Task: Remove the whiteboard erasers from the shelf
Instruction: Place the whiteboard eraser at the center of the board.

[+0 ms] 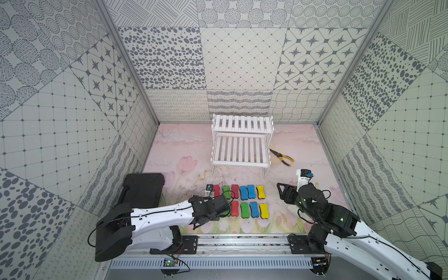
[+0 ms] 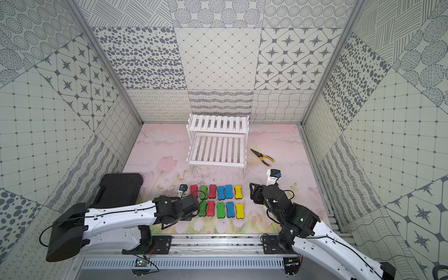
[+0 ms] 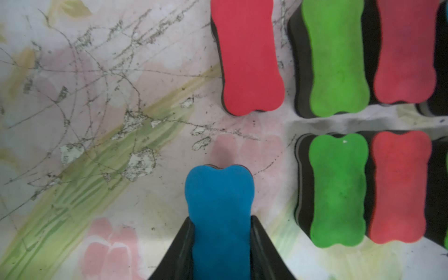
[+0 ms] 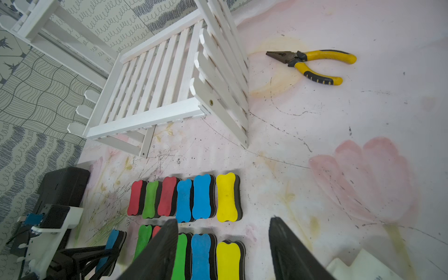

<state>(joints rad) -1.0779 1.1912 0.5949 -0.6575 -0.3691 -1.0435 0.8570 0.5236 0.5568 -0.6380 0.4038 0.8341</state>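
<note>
White slatted shelf [image 1: 240, 148] at the back of the pink bench [image 1: 184, 155] in both top views. Two rows of erasers [image 1: 260, 191] just in front of it on the bench, pliers [image 1: 282, 157] beside the shelf, black case [image 1: 143, 189] by the left arm. Open bench to the right of the rows.

From the left wrist: left fingers [image 3: 179, 247] pinching a blue eraser [image 3: 219, 218], near a green eraser [image 3: 338, 191] but apart from it.

From the right wrist: right fingers [image 4: 157, 252] spread, holding nothing, near row of erasers in sight between them.
</note>
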